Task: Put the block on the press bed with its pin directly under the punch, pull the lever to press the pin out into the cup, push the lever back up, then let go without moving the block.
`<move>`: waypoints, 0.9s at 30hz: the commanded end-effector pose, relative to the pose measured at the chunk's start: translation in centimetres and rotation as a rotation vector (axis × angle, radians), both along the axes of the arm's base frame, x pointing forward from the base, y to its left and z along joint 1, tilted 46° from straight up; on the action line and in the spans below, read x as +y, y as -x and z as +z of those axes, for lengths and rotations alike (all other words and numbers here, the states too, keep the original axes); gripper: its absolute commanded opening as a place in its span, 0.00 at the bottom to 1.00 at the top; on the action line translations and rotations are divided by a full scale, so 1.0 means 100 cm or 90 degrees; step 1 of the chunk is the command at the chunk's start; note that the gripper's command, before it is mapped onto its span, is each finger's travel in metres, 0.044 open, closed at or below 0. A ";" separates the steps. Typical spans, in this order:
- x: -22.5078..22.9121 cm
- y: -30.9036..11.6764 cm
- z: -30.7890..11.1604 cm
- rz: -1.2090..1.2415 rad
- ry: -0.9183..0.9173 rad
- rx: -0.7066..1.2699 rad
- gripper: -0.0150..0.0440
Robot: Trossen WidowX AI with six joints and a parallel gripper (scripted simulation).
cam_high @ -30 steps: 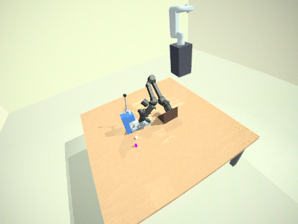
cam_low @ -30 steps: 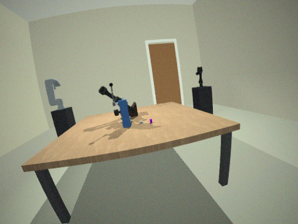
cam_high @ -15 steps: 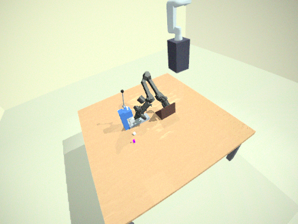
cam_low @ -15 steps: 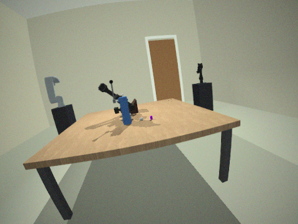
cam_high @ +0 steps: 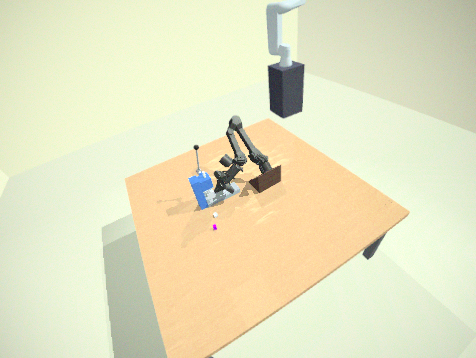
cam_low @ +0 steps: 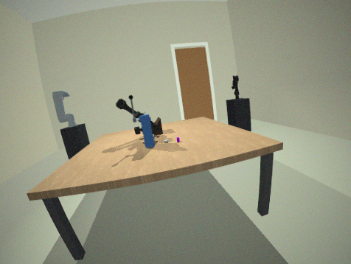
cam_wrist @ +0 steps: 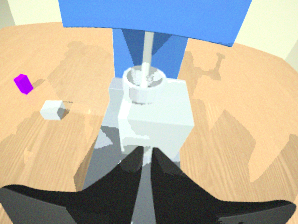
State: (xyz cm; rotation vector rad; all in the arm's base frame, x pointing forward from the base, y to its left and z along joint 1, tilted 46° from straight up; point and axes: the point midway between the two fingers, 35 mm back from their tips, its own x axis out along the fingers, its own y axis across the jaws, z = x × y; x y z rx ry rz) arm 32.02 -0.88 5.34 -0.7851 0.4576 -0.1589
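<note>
block (cam_wrist: 159,117) plain in wrist view (blue press (cam_high: 201,190) (cam_low: 147,131) (cam_wrist: 155,20) hides it outside).

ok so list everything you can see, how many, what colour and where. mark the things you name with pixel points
blue upright press frame (cam_high: 201,191) (cam_low: 147,132) (cam_wrist: 150,15): one, blue, on the table
thin lever with round knob (cam_high: 198,159) (cam_low: 132,107): one, grey and black, raised above the frame
white block (cam_wrist: 157,117): one, white, on the press bed
small magenta piece (cam_high: 215,227) (cam_low: 178,139) (cam_wrist: 23,84): one, magenta, beside the press
small white piece (cam_high: 215,215) (cam_low: 166,141) (cam_wrist: 53,110): one, white, between magenta piece and press
wooden table (cam_high: 280,260) (cam_low: 206,155): one, light brown, under the press
brown door (cam_low: 194,82): one, brown, far wall
gripper (cam_wrist: 147,152): one, black, shut by the block
</note>
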 end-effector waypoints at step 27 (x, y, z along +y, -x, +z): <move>-0.006 0.019 -0.003 0.014 -0.001 -0.016 0.39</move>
